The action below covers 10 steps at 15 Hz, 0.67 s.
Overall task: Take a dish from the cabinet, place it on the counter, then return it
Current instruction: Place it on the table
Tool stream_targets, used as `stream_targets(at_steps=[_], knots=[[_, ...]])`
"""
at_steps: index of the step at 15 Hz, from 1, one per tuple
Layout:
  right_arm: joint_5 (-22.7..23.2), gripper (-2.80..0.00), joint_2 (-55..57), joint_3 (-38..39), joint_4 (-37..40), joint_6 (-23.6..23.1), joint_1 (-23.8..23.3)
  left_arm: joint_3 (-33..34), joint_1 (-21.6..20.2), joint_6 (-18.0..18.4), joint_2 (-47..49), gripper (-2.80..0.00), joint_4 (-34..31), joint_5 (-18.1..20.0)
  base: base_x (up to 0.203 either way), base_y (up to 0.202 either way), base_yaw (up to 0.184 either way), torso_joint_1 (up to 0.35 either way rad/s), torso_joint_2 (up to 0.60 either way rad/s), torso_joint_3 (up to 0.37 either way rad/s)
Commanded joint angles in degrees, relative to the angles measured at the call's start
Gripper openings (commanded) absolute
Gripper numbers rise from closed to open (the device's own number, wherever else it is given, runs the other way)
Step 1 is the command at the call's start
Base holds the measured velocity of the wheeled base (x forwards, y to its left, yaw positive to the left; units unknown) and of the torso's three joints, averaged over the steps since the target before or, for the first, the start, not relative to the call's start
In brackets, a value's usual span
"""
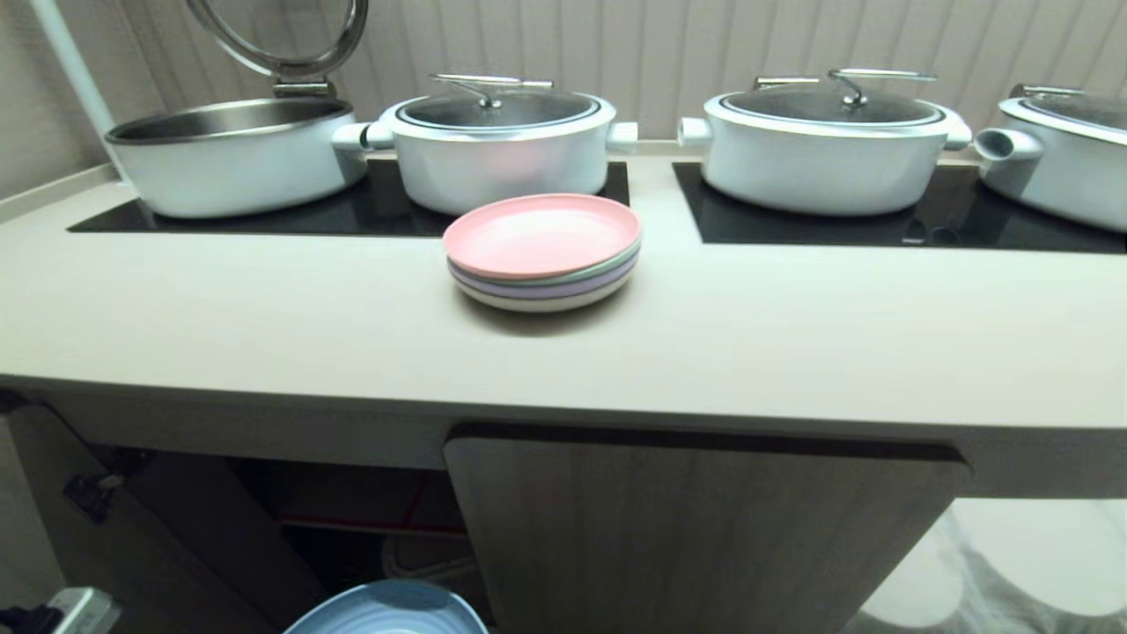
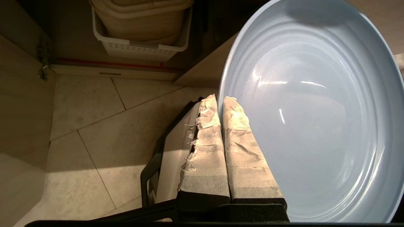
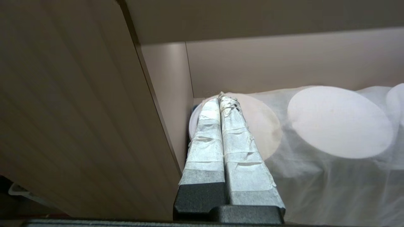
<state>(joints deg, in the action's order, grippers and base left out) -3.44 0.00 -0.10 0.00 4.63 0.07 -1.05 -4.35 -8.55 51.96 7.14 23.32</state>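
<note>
The light-blue plate [image 2: 315,119] is out of the cabinet [image 1: 704,528] and in the air below the counter's front edge, pinched at its rim by the left gripper [image 2: 221,101], whose taped fingers [image 2: 240,151] are closed tight on it. In the head view only the plate's upper arc shows, low down in front of the cabinet's open left half, beside the closed right door. Inside that opening, past the red-edged shelf [image 2: 110,64], a white slotted basket [image 2: 139,47] sits further back.

The counter [image 1: 352,343] does not carry this plate yet; near its middle, just in front of the black cooktop panels [image 1: 379,207], stands a pink-topped stack of plates [image 1: 543,251], with white pots [image 1: 502,145] behind it.

The right gripper [image 3: 221,97] hangs idle beside the closed door, its fingers pressed together on nothing.

By my reading, the taking-out is done; setting the plate on the counter and returning it to the cabinet both remain.
</note>
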Motion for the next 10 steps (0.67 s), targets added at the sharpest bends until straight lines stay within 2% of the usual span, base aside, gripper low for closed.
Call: stream_targets(at_steps=[1, 10], knots=[[0.0, -2.80, 0.0, 0.0, 0.0, 0.0, 0.0, 0.0, 0.0, -0.1, 0.4, -2.80, 0.1, 0.1, 0.000, 0.000, 0.000, 0.231, -0.50, -0.265], [0.0, -2.80, 0.0, 0.0, 0.0, 0.0, 0.0, -0.1, 0.0, -0.1, 0.5, -2.80, 0.1, 0.3, 0.000, 0.000, 0.000, 0.247, -0.53, -0.290]])
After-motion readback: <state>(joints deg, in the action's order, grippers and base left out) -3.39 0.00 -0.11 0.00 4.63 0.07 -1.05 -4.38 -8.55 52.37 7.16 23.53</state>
